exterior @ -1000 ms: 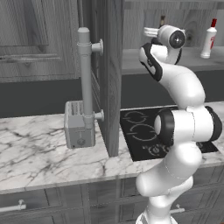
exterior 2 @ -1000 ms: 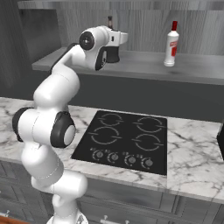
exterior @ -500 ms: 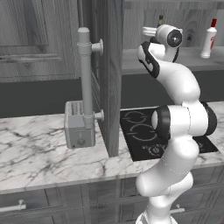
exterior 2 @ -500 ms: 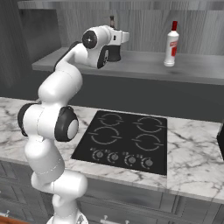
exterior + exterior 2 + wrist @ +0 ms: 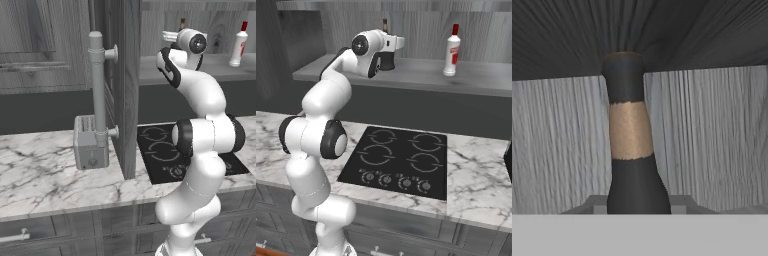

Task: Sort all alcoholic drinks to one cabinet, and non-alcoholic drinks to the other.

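- Up close, the dark bottle (image 5: pixel 631 150) rises between the gripper (image 5: pixel 385 59) jaws, which are closed on its body; a tan band wraps its neck, no lettering readable.
- Behind the hand, the bottle is partly hidden in the right base view, with its dark lower body showing below the hand and its neck above.
- Farther along the shelf stands 1 white bottle (image 5: pixel 452 51), red cap, red label too small to read.
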You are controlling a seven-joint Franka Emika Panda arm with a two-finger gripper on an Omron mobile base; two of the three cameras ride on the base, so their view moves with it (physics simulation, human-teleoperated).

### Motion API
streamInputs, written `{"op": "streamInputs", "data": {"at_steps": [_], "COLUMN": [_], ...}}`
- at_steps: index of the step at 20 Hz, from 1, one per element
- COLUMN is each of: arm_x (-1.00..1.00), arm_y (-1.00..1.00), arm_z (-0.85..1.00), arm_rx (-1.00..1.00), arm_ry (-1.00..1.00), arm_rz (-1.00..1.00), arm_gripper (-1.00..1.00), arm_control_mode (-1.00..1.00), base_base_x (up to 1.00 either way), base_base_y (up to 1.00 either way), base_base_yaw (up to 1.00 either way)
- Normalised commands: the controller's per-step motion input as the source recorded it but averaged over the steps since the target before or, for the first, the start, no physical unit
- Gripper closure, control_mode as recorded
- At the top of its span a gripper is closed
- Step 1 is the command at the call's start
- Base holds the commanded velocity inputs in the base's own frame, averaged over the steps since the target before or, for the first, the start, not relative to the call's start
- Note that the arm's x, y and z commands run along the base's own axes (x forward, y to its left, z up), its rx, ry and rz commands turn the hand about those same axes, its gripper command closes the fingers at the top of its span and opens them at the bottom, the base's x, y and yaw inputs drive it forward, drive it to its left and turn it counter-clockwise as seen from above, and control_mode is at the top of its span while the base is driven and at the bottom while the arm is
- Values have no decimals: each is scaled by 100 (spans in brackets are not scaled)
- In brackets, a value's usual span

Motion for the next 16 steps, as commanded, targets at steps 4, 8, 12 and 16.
{"op": "streamInputs", "data": {"at_steps": [4, 8, 12, 16], "arm_x": [4, 5, 2, 0], "arm_y": [-3, -4, -1, 0], "arm_z": [-13, -11, -10, -5], "arm_rx": [0, 0, 0, 0], "arm_ry": [0, 0, 0, 1], "arm_rz": [0, 0, 0, 0], "arm_gripper": [100, 100, 100, 100], "arm_control_mode": [-100, -100, -100, -100], "base_base_x": [0, 0, 0, 0], "base_base_y": [0, 0, 0, 0], "base_base_yaw": [0, 0, 0, 0]}}
